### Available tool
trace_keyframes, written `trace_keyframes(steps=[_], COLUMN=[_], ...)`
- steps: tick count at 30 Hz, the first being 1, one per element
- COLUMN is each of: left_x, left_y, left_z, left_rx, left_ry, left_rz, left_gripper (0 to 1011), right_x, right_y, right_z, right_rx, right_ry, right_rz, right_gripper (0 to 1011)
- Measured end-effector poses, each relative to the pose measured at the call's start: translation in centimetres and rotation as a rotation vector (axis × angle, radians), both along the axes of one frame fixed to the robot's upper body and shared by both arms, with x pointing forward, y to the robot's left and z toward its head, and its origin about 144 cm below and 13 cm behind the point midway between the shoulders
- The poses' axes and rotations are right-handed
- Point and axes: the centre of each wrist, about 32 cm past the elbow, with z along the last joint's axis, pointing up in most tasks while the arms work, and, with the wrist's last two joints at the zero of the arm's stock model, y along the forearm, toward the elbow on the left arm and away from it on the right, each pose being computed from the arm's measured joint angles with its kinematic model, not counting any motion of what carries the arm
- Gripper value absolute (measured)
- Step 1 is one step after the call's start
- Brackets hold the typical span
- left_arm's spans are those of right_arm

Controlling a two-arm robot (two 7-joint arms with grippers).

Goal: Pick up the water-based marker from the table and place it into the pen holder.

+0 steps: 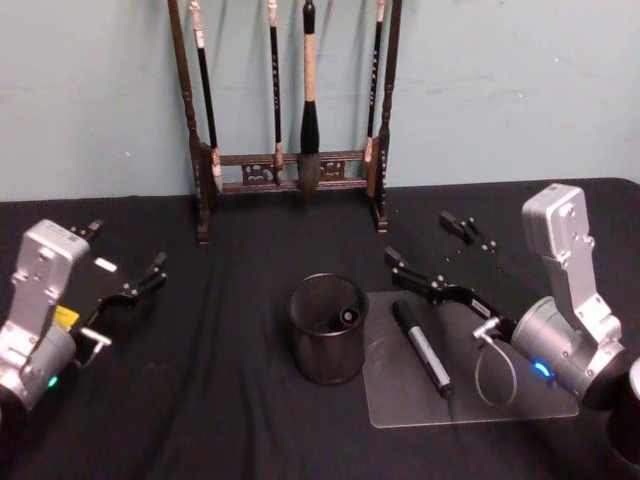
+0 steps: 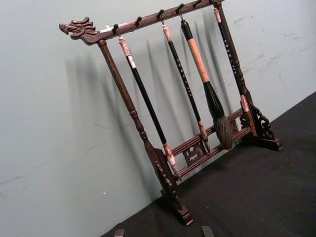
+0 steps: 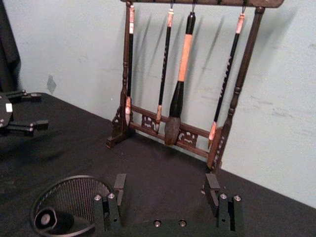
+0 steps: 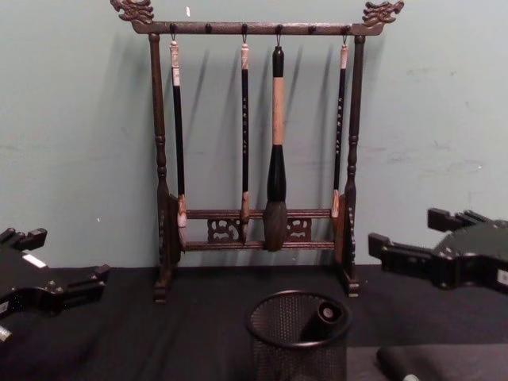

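Head view: a pale blue-green wall (image 1: 500, 90) backs a tabletop (image 1: 230, 420) covered in black cloth (matte and faintly creased). Against the wall stands a tall dark wooden brush rack (image 1: 285, 158) hung with four calligraphy brushes. Nearer the robot, a clear plastic sheet (image 1: 530, 400) lies flat on the cloth, right of centre. The right gripper (image 1: 418, 236) hovers over the sheet's far edge with its fingers spread wide and nothing between them. The left gripper (image 1: 128, 246) sits out at the left side, fingers likewise released, apparently idle. The pen holder (image 1: 327, 350), a black mesh cup, stands at centre beside the sheet with one dark pen-like thing (image 1: 348, 316) already inside. The water-based marker (image 1: 422, 346) lies diagonally on the sheet, just right of the holder. The pick-up looks not yet begun: next, the right gripper probably needs to come down over the barrel, fingers straddling it crosswise, and close.
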Motion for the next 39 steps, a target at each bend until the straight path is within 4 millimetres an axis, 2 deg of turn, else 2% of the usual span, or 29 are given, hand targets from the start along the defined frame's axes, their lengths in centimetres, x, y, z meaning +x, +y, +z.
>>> trace_keyframes(steps=[16,39], left_x=[0.0,0.0], left_y=[0.0,0.0], left_z=[0.0,0.0], left_rx=[0.000,0.000], left_ry=[0.000,0.000], left_rz=[0.000,0.000], left_gripper=[1009,1009], right_x=[-1.4,-0.9], right_y=[-0.6,0.1], right_z=[-0.4,-2.6], right_rx=[0.013,-0.047], right_ry=[0.058,0.223], right_rz=[-0.030,-0.054], right_gripper=[1002,1002])
